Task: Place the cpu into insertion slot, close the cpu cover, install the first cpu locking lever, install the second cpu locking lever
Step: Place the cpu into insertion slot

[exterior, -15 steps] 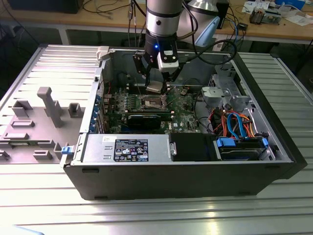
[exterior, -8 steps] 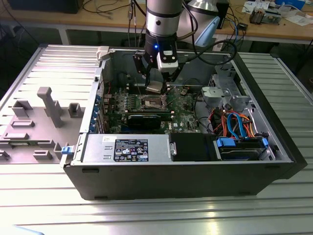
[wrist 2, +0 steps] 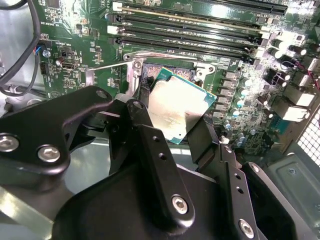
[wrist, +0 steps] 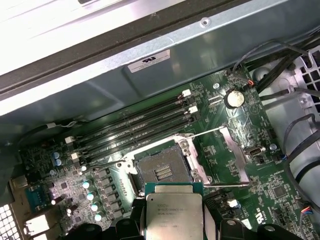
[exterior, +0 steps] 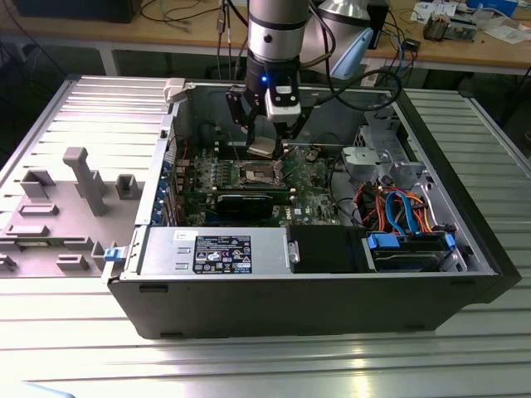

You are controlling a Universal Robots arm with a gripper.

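We are holding the cpu [exterior: 262, 148] clamped in the gripper [wrist 2: 169, 120], insertion slot [exterior: 257, 172] at its six o'clock in the exterior view. Seating likely needs squaring.

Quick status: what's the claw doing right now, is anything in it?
Claw: closed on the chip, which is not yet in the open socket.
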